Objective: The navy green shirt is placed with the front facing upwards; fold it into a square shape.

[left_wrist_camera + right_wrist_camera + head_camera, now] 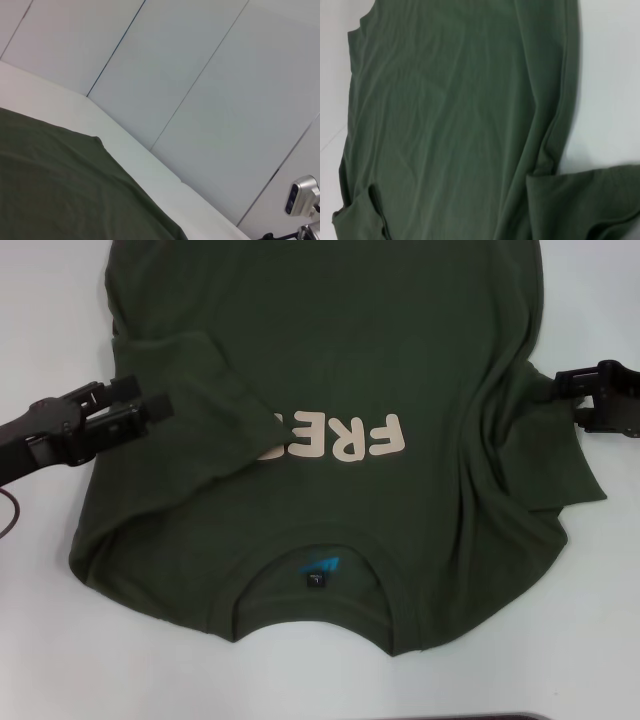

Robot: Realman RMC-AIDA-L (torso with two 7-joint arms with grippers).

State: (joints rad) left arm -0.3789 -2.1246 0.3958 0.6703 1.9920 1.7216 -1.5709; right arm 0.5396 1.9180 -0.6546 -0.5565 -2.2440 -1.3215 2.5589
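The navy green shirt [330, 350] lies front up on the white table [60, 650], with its collar [316, 545] and neck label [316, 580] toward me. The left sleeve [215, 390] is folded inward and covers the end of the cream lettering [350, 438]. The right sleeve [565, 475] lies bunched and partly folded over, and creases run toward that side. My left gripper [150, 400] hovers open over the shirt's left edge, holding nothing. At the shirt's right edge, by the armpit, my right gripper [568, 400] is closing. Both wrist views show green cloth [60, 185] [455, 115], no fingers.
Bare white table surrounds the shirt on the left, right and near sides. A dark edge [480, 716] shows at the near rim. The left wrist view shows grey wall panels [200, 75] behind the table and a silver device [302, 197] off to one side.
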